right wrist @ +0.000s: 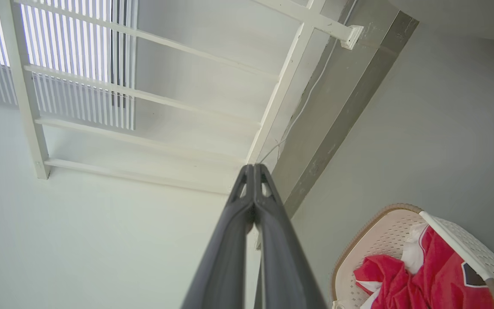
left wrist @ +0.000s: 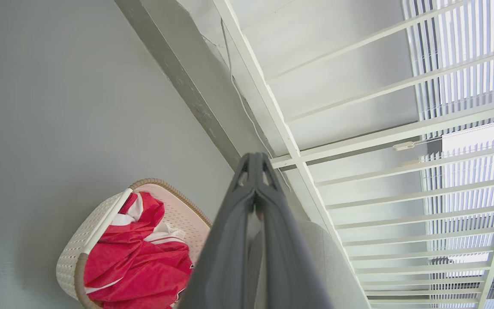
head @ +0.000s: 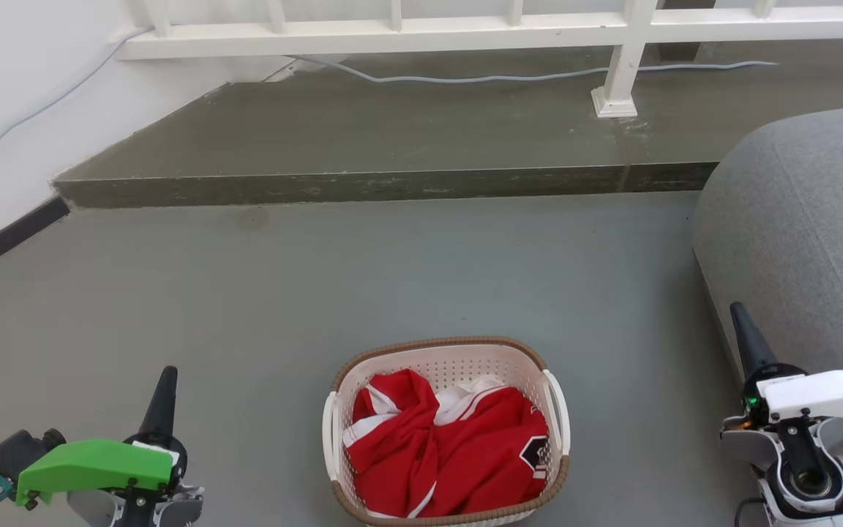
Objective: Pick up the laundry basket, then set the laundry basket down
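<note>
Laundry basket upright on the grey floor, low and central, midway between the two pairs of fingers. Cream and perforated, with a brown woven rim, heaped with a red and white garment. Left fingers off to its left side, pressed together, holding nothing, pointing away from the robot. Right fingers off to its right side, likewise pressed together and empty, close beside a grey sofa. Both pairs well apart from the basket, touching neither rim nor handles. Same closed, empty state in both wrist views, with the basket low and to one side of each pair.

Fitting equally a basket waiting to be lifted or one already put back down; not settled here. In case of a lift, judged best: left handle facing the left fingers, right handle facing the right fingers, so one pair per handle, spread before closing, then rising level and together to keep the loose garment from sliding. Mind the sofa beside the right fingers.
</note>
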